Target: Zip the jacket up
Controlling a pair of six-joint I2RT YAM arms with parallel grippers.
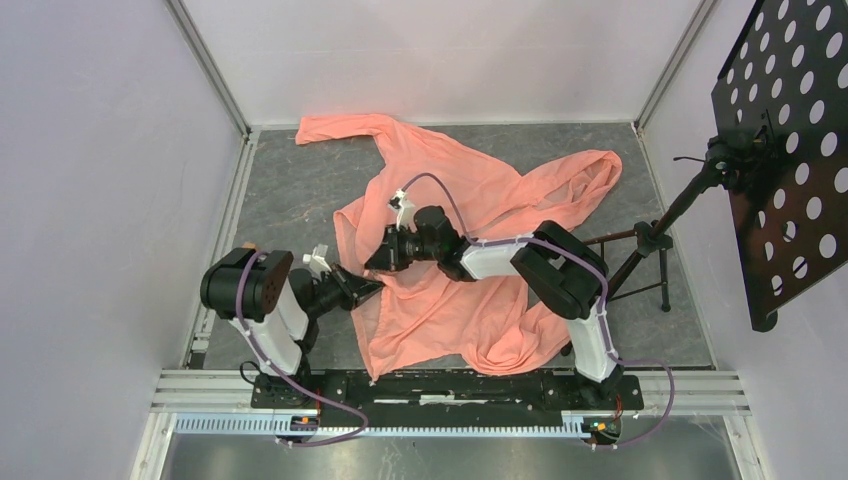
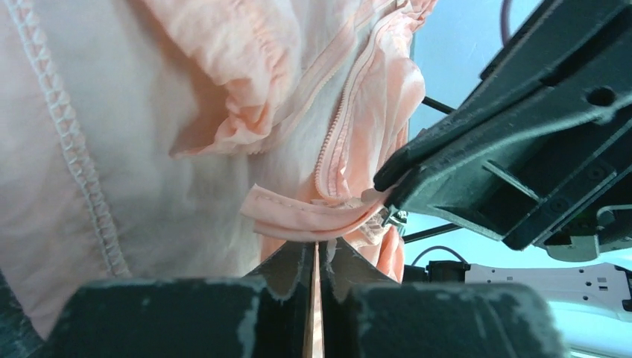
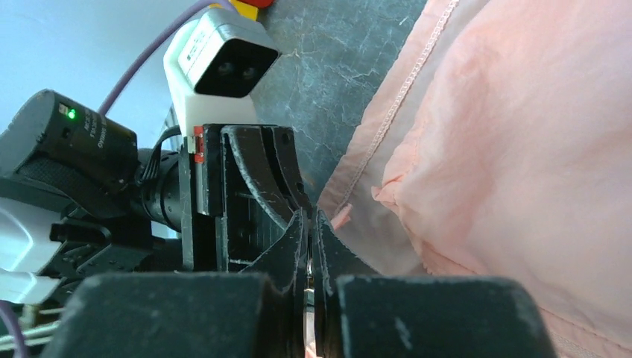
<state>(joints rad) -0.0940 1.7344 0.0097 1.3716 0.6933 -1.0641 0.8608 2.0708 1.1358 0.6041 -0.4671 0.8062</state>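
The salmon-pink jacket (image 1: 470,190) lies crumpled on the grey table, one sleeve reaching to the back left. My two grippers meet at its left front edge. My left gripper (image 1: 368,288) is shut on the jacket's bottom hem beside the zipper (image 2: 337,127), with thin fabric pinched between its fingers (image 2: 317,250). My right gripper (image 1: 378,262) is shut on the small metal zipper pull (image 2: 395,218), which shows as a sliver between its fingers (image 3: 308,224). The zipper teeth run upward, open above the pull. The jacket fills the right of the right wrist view (image 3: 522,149).
A black perforated music stand (image 1: 790,150) stands at the right, its tripod legs (image 1: 640,262) on the table by the jacket's right side. White walls enclose the grey table (image 1: 290,190). A metal rail (image 1: 450,385) runs along the near edge.
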